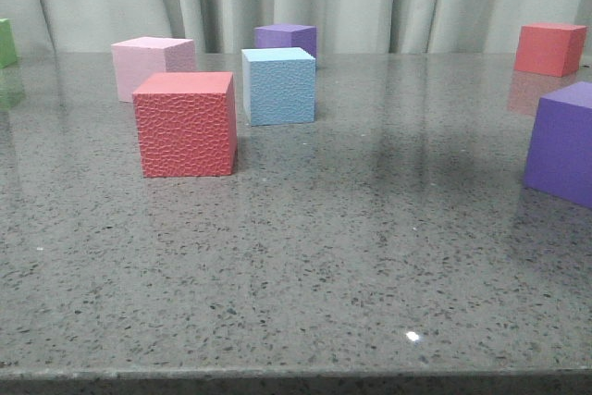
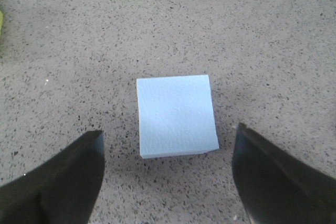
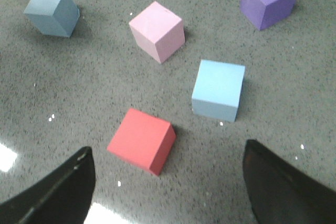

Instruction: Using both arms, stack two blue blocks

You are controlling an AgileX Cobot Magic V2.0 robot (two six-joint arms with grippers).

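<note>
One sky-blue block [image 1: 277, 86] with a pebbled face stands mid-table behind a red cube; it also shows in the right wrist view [image 3: 218, 90]. A second blue block [image 2: 176, 115] lies on the table in the left wrist view. My left gripper [image 2: 169, 129] hangs open above it, fingers apart on either side, not touching. A darker-looking blue cube [image 3: 52, 11] in the right wrist view seems to be this same block. My right gripper [image 3: 167, 145] is open and empty above the table, near the red cube. Neither gripper shows in the front view.
A pebbled red cube [image 1: 185, 124] stands in front of a pink cube [image 1: 153, 64]. A purple cube [image 1: 287, 39] is at the back, another purple cube [image 1: 562, 141] at the right edge, a red cube [image 1: 549, 48] back right, a green cube [image 1: 7, 42] far left.
</note>
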